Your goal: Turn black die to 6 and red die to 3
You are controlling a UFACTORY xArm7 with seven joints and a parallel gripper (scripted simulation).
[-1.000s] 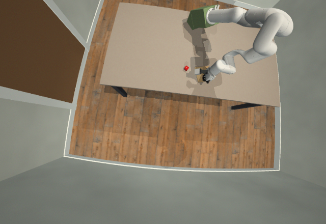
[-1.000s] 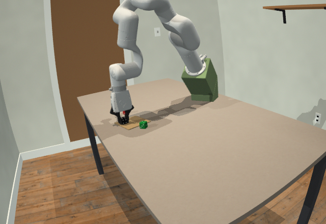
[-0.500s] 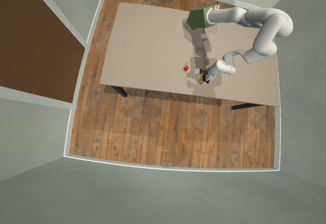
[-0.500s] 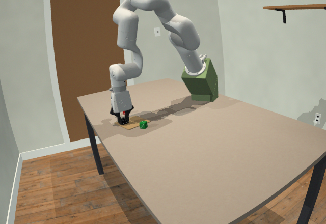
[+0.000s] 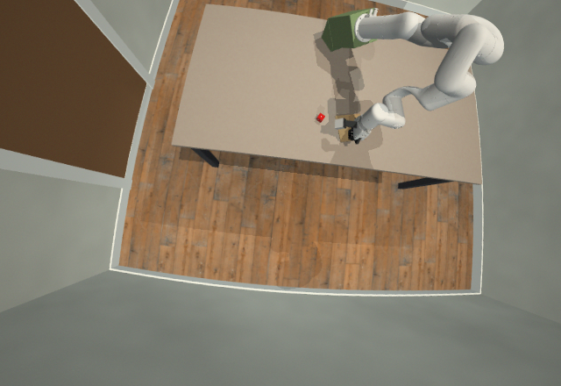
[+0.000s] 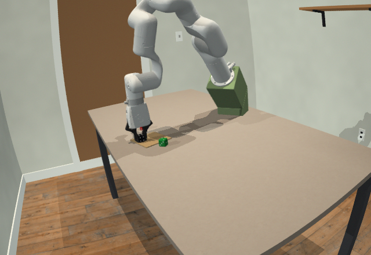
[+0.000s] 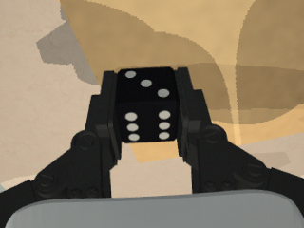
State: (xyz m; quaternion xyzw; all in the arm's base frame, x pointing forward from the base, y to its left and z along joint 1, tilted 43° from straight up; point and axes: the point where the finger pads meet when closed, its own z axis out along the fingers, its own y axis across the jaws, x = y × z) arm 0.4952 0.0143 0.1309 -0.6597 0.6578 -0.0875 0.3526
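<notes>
My gripper (image 7: 146, 88) (image 6: 140, 137) (image 5: 352, 136) points straight down and is shut on the black die (image 7: 146, 108) (image 6: 140, 138). In the wrist view the die's face toward the camera shows 6 and the face beyond it shows 3. The die is right down at the tan mat (image 6: 148, 144) (image 5: 343, 136) (image 7: 266, 95); I cannot tell if it touches. The red die (image 5: 321, 117) (image 6: 141, 128) lies on the bare table just off the mat. The green die (image 6: 163, 141) sits at the mat's near edge, hidden by the arm in the overhead view.
The arm's green base (image 5: 343, 31) (image 6: 230, 91) stands at the back of the table (image 5: 253, 68) (image 6: 239, 171). The mat lies close to one table edge. A wall shelf (image 6: 335, 7) hangs far to the right.
</notes>
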